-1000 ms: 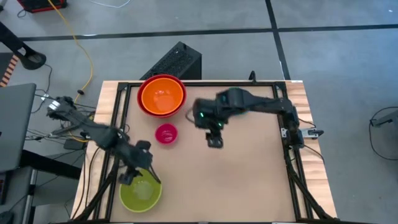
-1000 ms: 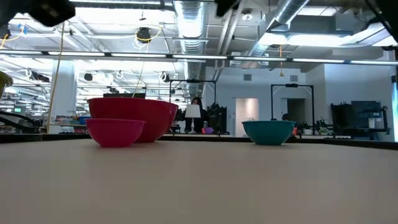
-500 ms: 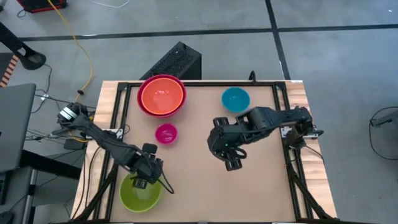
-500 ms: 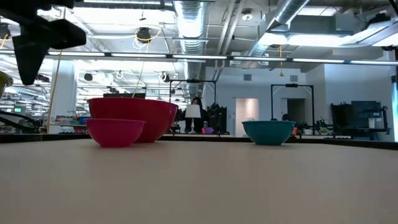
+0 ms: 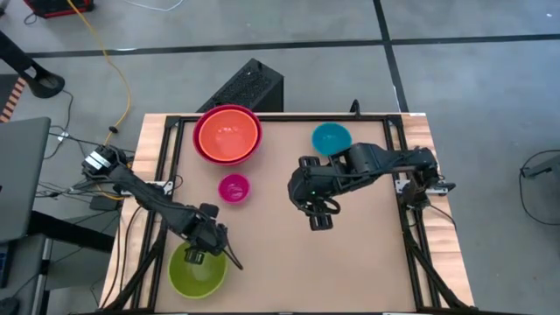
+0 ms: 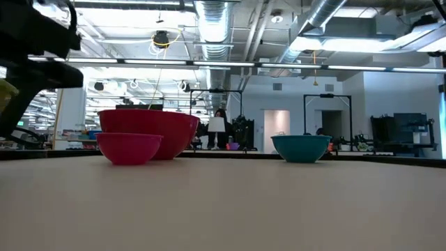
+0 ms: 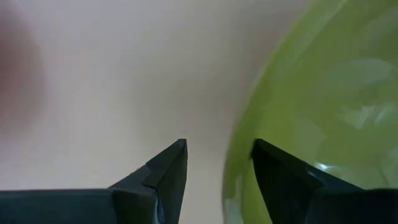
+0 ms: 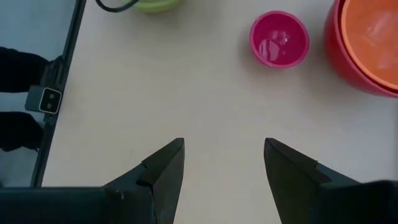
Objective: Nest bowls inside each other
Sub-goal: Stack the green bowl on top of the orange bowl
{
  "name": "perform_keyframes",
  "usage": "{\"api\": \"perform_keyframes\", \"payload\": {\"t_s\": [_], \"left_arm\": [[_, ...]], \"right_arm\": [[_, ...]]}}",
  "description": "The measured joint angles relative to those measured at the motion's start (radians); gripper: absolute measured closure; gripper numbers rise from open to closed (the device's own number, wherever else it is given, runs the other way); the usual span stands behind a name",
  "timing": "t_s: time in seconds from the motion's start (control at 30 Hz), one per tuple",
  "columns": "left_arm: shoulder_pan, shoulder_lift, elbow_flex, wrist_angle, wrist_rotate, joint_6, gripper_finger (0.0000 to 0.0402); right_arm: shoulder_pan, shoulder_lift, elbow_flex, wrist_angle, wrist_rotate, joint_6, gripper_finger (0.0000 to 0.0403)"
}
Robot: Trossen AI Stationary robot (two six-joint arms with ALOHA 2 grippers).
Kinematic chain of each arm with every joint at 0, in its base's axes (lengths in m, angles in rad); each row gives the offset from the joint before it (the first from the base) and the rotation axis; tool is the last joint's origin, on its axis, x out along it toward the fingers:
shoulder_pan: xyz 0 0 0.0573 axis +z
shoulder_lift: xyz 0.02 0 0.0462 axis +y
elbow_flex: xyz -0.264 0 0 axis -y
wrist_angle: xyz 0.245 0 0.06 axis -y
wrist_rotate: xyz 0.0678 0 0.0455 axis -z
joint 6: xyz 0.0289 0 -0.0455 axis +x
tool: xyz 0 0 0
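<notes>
Bowls mostly sit apart: orange bowl (image 5: 227, 134) nested in red bowl (image 5: 206, 150); pink bowl (image 5: 234, 188), blue bowl (image 5: 331, 138) loose. Our left gripper (image 5: 198, 257), jaws open, straddles the green bowl (image 5: 196, 275) rim; right gripper (image 5: 319, 216) hovers open mid-table.

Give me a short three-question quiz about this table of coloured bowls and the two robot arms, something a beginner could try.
1. True or false: the orange bowl sits inside the red bowl.
2. Which bowl's rim stands between the fingers of the left gripper? A) pink bowl B) lime green bowl C) blue bowl
3. Fill in: the right gripper hangs open over bare ____, holding nothing.

Key:
1. True.
2. B; the left wrist view shows one finger inside the rim and one outside, not yet closed.
3. Table.
</notes>
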Motion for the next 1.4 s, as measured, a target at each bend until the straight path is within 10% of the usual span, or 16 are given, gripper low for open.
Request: {"api": "perform_keyframes", "payload": {"t_s": [0.3,0.77,1.1,1.4], "left_arm": [[0.041,-0.013,0.0,-0.001,0.143,0.022,0.0386],[0.191,-0.25,0.077,-0.005,0.14,-0.049,0.0401],[0.41,-0.486,0.091,-0.025,-0.348,-0.529,0.0401],[0.459,-0.473,0.091,0.032,-0.585,-0.577,0.0401]], "right_arm": [[-0.014,0.001,0.0,0.017,0.0,0.0,0.018],[-0.017,0.001,0.0,0.016,0.0,0.0,0.018],[-0.047,0.002,-0.013,0.106,0.177,0.27,0.018],[-0.171,0.002,-0.092,0.332,0.217,0.421,0.0188]]}}
